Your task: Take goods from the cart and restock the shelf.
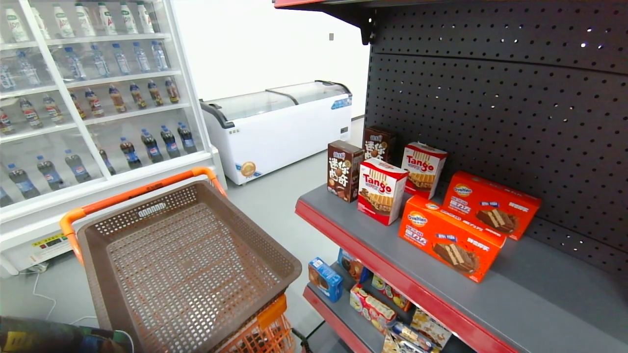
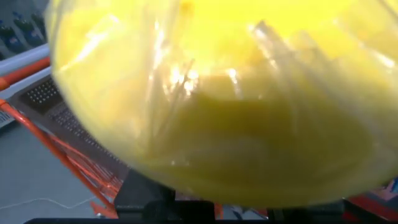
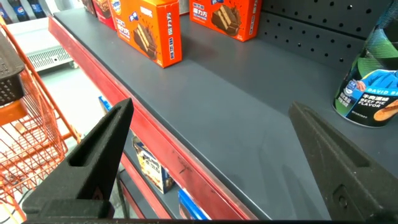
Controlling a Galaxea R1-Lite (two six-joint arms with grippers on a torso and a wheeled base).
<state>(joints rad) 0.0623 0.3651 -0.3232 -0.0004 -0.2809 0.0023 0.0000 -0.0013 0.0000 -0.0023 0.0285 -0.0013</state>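
Note:
A can with a shiny yellow lid [image 2: 211, 93] hangs right in front of the left wrist camera, above the cart's orange wire frame [image 2: 81, 168]; my left gripper appears shut on it, its fingers hidden behind the can. The cart's brown basket [image 1: 186, 255] holds nothing. My right gripper [image 3: 214, 180] stands open over the grey shelf board [image 3: 236, 106], near its red front edge, with nothing between its fingers [image 3: 99, 155]. Two orange boxes [image 1: 449, 238] stand on the shelf [image 1: 539, 294], with white-and-red wafer boxes [image 1: 381, 190] and brown boxes [image 1: 345, 170] to their left.
A blue-green can [image 3: 368, 81] stands on the shelf beyond the right gripper, by the black pegboard back [image 1: 490, 98]. Snack boxes [image 1: 373, 306] fill the lower shelf. A drinks fridge [image 1: 88, 98] and a chest freezer [image 1: 279, 127] stand behind the cart. Bare shelf lies right of the orange boxes.

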